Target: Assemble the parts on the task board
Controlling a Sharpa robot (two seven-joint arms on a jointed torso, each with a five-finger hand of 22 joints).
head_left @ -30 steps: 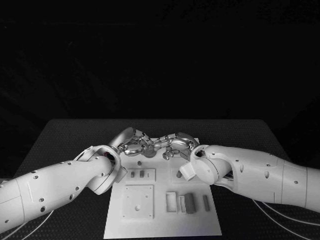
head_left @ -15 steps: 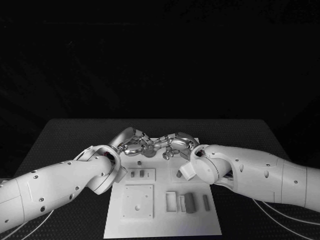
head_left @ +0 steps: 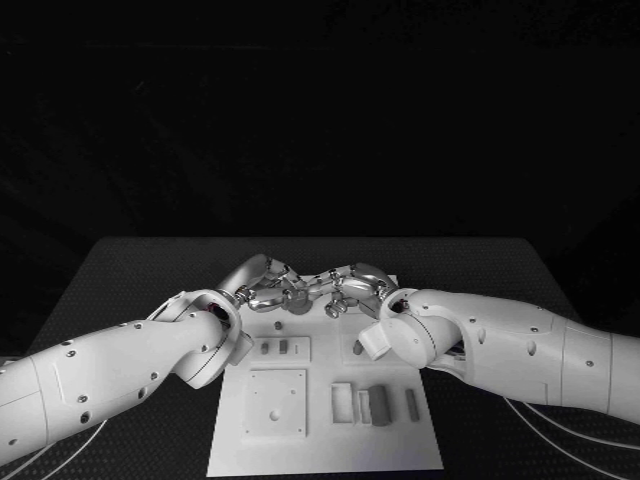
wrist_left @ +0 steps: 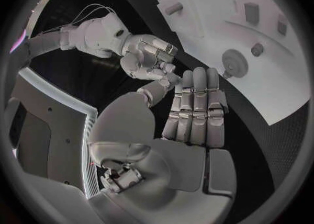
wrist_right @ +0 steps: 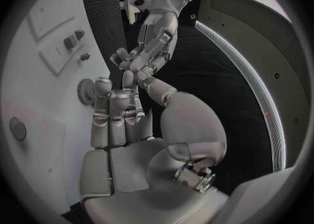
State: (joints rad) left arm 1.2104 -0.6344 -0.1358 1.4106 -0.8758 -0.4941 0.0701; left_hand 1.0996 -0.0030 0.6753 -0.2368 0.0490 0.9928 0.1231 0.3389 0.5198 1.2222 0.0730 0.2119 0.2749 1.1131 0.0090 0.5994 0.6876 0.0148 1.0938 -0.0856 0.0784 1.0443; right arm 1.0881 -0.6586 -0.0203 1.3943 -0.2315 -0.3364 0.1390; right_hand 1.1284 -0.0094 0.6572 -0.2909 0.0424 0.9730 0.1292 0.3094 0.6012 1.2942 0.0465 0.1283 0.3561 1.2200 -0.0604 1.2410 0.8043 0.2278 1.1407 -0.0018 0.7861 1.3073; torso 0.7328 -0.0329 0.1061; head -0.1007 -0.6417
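Task board (head_left: 327,440) lies white in the middle of the black counter (head_left: 133,270), and your two robot hands meet over its far end. Left robot hand (head_left: 270,288) and right robot hand (head_left: 352,290) face each other there, fingertips close together or touching; the head view cannot settle which. Your left wrist view shows the left robot hand (wrist_left: 196,103) with fingers straight and side by side, nothing in the palm. It also shows the right robot hand (wrist_left: 149,59) curled in just beyond those fingertips; whether it pinches a part cannot be told. Your right wrist view shows the right robot hand (wrist_right: 118,111) with fingers extended together, and the left robot hand (wrist_right: 147,51) bent toward them.

Outward from the hands, two small pegs (head_left: 273,348) stand in a raised block on the board's left side. A square plate (head_left: 276,403) lies nearer the robot. To its right, two open trays, a thick dark block and a narrow bar (head_left: 374,404) lie side by side.
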